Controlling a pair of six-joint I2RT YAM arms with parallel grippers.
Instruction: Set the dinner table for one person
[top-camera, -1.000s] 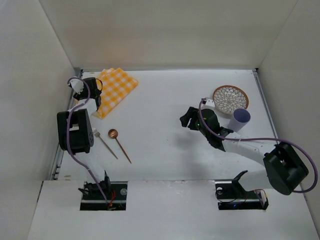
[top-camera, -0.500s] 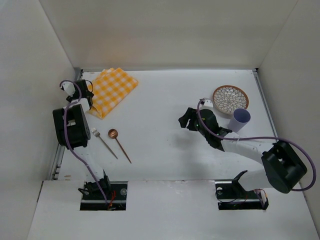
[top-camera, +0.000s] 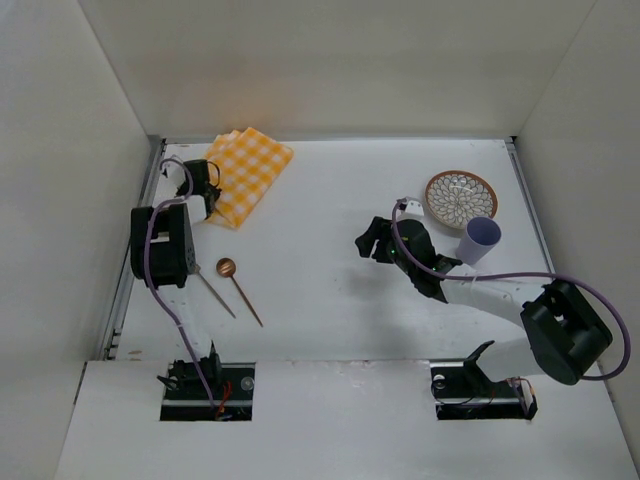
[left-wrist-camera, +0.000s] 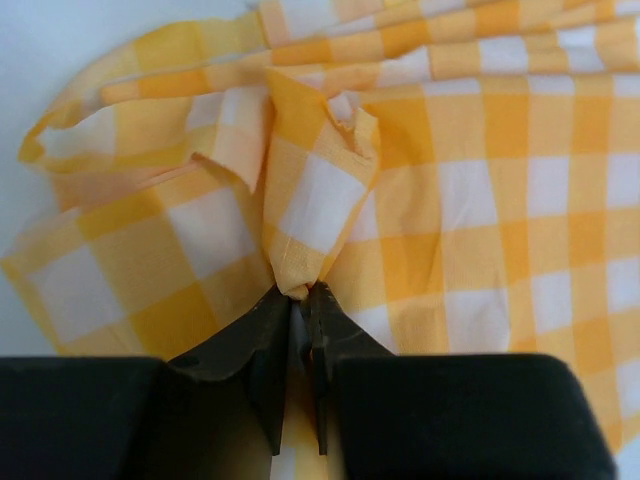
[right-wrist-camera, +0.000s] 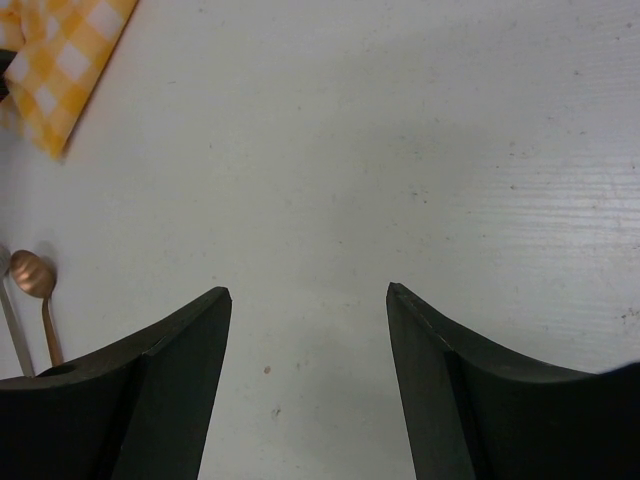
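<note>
Dinner table (top-camera: 330, 190) spreads white beneath both your arms. Your left gripper (left-wrist-camera: 303, 297) pinches a raised fold of the yellow checked cloth (left-wrist-camera: 480, 200) near the far left corner. Your right gripper (right-wrist-camera: 308, 292) hangs spread wide over bare tabletop. Spoon (top-camera: 240, 290) and fork (top-camera: 215, 295) lie near-left, while the plate (top-camera: 461, 198) and cup (top-camera: 482, 238) sit touching at the right.

Right tool (right-wrist-camera: 308, 290) spread wide above the white bench (right-wrist-camera: 420, 150), yellow-checked cloth (right-wrist-camera: 60, 60) well apart from it, copper spoon (right-wrist-camera: 30, 272) nearer, bowl pointing toward the cloth.
</note>
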